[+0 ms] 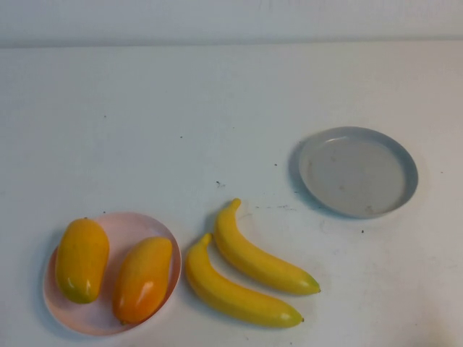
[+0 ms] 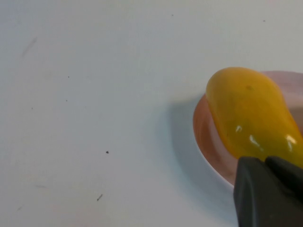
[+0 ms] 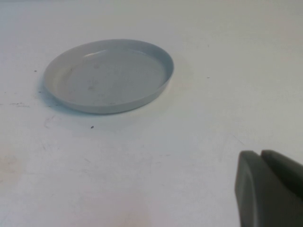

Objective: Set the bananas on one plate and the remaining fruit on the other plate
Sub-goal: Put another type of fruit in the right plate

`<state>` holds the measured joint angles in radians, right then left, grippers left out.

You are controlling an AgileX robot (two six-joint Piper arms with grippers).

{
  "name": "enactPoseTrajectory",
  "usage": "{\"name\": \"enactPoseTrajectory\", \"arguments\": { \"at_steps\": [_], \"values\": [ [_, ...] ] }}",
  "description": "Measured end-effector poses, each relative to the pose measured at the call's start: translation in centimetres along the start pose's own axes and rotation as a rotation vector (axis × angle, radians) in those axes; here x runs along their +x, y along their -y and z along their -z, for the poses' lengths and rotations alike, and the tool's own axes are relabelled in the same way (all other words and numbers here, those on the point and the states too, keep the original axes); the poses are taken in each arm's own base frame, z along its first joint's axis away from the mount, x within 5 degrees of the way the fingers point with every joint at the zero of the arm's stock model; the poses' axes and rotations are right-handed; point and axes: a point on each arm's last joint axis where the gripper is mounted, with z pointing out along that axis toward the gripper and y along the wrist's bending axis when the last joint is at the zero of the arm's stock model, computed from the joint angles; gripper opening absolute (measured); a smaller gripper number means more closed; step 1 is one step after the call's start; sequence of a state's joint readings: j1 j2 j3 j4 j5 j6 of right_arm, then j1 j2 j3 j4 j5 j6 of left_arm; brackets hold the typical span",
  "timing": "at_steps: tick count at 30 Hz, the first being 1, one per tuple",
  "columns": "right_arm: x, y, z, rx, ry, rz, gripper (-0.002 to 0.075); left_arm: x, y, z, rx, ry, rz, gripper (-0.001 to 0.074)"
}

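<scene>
With both mangoes [image 1: 82, 259] on the pink plate [image 1: 130, 225] at seven o'clock, the right gripper [image 3: 271, 189], fingers together and empty beside the grey plate [image 1: 358, 171], should grasp the bananas [image 1: 255, 256] mid-length, while the left gripper [image 2: 270, 194], likewise closed and empty, sits by the mangoes.

White table [image 1: 145, 108], a few dark specks, pale wall strip [image 1: 231, 18] behind
</scene>
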<state>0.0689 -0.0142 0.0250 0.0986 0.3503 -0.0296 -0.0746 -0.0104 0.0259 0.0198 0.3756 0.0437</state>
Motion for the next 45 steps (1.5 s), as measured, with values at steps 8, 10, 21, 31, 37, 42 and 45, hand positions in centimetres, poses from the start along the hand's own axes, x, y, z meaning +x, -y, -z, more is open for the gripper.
{"name": "enactPoseTrajectory", "arguments": {
  "at_steps": [8,10,21,31,37,42,45],
  "values": [
    [0.0,0.0,0.0,0.000,0.000,0.000,-0.0018,0.0,0.0,0.0,0.000,0.001,0.000,0.0000],
    [0.0,0.0,0.0,0.000,0.000,0.000,-0.0018,0.0,0.0,0.0,0.000,0.001,0.000,0.0000],
    [0.0,0.0,0.0,0.000,0.000,0.000,-0.0018,0.0,0.0,0.0,0.000,0.001,0.000,0.0000],
    [-0.5,-0.1,0.0,-0.011,0.059,-0.038,-0.0018,0.0,0.0,0.0,0.000,0.001,0.000,0.0000],
    [-2.4,-0.2,0.3,-0.065,0.262,-0.325,-0.0018,0.0,0.0,0.0,0.000,0.001,0.000,0.0000],
    [-3.3,0.2,0.6,-0.086,0.371,-0.602,-0.0018,0.0,0.0,0.0,0.000,0.001,0.000,0.0000],
    [-3.5,-0.4,0.8,-0.141,0.301,-0.652,-0.0018,0.0,0.0,0.0,0.000,0.001,0.000,0.0000]
  ]
}}
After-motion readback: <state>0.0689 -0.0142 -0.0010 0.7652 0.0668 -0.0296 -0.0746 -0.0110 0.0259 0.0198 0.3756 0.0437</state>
